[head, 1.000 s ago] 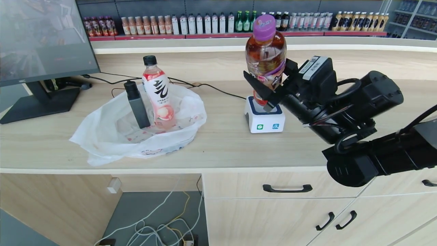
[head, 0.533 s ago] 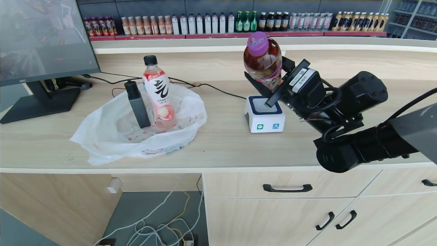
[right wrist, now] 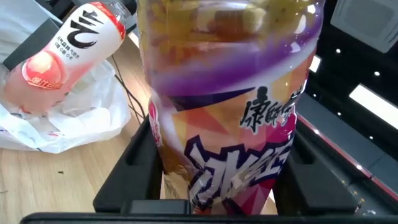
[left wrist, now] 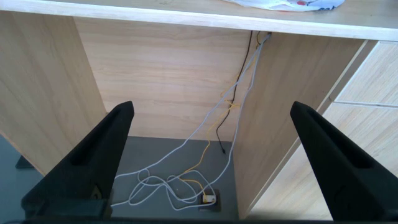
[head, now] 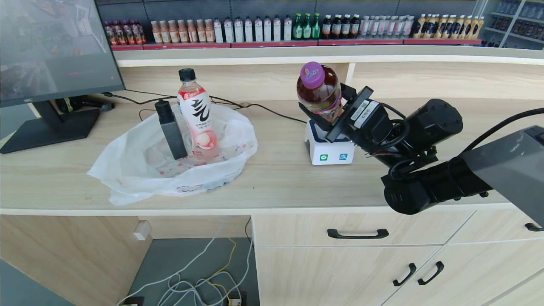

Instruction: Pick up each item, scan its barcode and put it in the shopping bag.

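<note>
Tea bottle (head: 319, 91): we see it lowered, its purple cap (head: 312, 75) tipped toward the camera.
Right gripper (head: 326, 111): we see it descended and pitched upward, nearer the scanner (head: 329, 149).

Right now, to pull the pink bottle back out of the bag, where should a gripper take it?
Likely high on the body, just under the black cap, coming from the robot's side. The pink bottle stands upright, the dark box sits close on its left, and the shopping bag bunches around its base.

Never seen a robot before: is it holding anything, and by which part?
Right gripper clasps the purple-capped bottle around its labelled middle; left gripper is empty.
</note>
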Robot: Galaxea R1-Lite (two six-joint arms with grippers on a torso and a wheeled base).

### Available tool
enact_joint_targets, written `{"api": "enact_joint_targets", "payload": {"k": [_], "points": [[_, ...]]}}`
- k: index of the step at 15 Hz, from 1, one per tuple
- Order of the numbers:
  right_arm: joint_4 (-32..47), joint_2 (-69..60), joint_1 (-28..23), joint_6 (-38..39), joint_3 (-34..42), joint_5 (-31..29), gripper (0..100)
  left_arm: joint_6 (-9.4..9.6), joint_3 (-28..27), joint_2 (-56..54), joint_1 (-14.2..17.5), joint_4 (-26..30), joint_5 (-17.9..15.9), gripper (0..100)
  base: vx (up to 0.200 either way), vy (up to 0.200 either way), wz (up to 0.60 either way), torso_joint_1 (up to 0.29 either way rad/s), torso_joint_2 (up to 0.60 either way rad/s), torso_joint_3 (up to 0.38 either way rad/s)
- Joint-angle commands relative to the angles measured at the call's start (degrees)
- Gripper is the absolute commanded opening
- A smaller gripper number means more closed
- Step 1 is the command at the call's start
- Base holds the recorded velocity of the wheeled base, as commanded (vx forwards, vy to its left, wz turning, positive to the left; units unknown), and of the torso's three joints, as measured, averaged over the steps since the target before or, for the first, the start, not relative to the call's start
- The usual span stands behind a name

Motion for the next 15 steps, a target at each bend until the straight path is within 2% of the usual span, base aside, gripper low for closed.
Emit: {"api": "enact_joint_targets", "payload": {"k": [1,6,15], "points": [[0.0,0.4,0.0,0.1,-0.7,1.7,0,-0.01,0.0,0.0,0.0,0.0,0.0,100,0.000,0.000,0.00,0.000,0.00,0.000],[0.0,0.1,-1.9,2.0,-1.7,5.7,0,-0.01,0.0,0.0,0.0,0.0,0.0,100,0.000,0.000,0.00,0.000,0.00,0.000],[0.0,1.8,-1.3,1.9,-3.0,5.9,0,-0.01,0.0,0.0,0.0,0.0,0.0,100,0.000,0.000,0.00,0.000,0.00,0.000]]}}
